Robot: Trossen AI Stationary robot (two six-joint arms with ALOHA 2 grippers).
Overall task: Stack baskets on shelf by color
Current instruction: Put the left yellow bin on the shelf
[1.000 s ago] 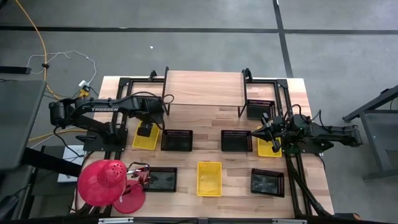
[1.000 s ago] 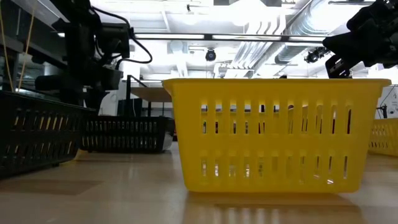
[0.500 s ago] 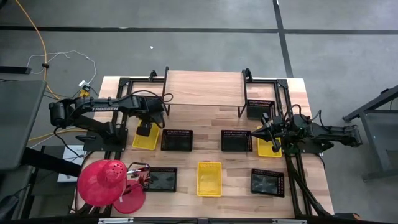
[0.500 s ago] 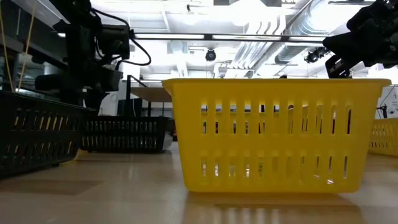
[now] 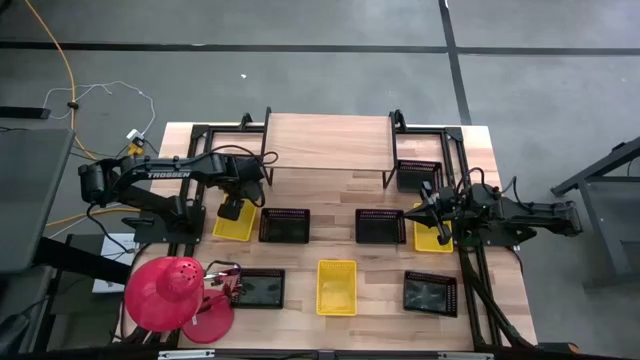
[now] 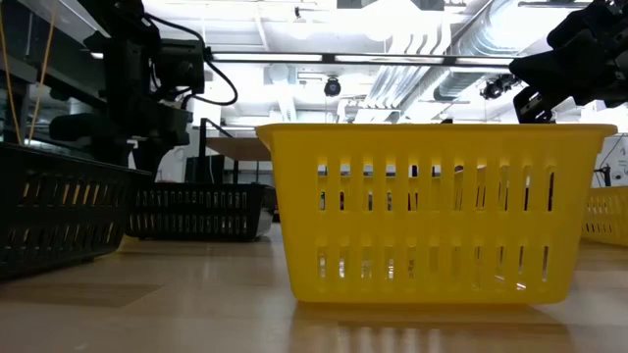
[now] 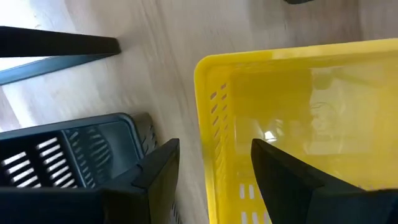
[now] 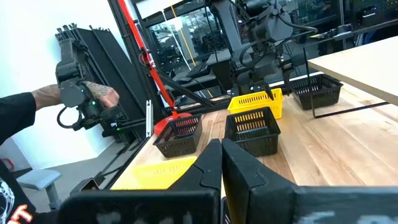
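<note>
left gripper (image 5: 233,211): fingers spread, straddling one wall of the yellow basket (image 5: 236,222) beneath it, one finger inside, one outside
black basket (image 5: 284,225): on the table (image 5: 330,195), just beside the left gripper, away from the table edge
right gripper (image 5: 441,238): clenched, holding nothing, hovering over another yellow basket (image 5: 428,233)
shelf (image 5: 326,142): bare board beyond both grippers, at the table's far edge
person's hand (image 8: 99,96): in the right wrist view, on a black handle past the table
</note>
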